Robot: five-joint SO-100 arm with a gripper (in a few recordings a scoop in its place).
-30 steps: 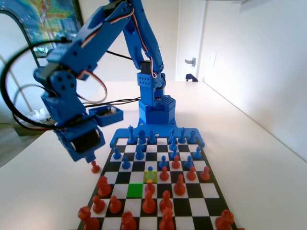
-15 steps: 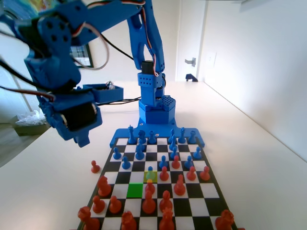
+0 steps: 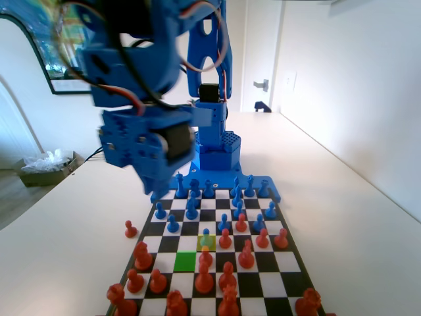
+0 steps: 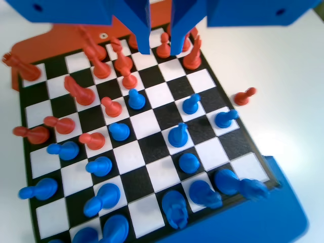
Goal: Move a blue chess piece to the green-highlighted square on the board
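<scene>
Honestly, tool [image 4: 160, 50] hangs shut and empty; I'd drop straight over the pawn [image 3: 206, 234] ahead of it, jaws wider.

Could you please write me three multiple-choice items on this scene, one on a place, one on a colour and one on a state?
1. The blue chess piece nearest the green-highlighted square stands: A) on the yellow-green square; B) on the green square itself; C) on a plain white square.
2. The lone pawn on the table beside the board is: A) blue; B) white; C) red-orange.
3. The gripper has its fingers: A) shut on a pawn; B) apart, holding nothing; C) shut, empty.

Answers: 1 A, its base sits on the paler tinted square; 2 C, it matches the red-orange pieces; 3 C, the wrist view shows no piece between the closed fingers.
</scene>
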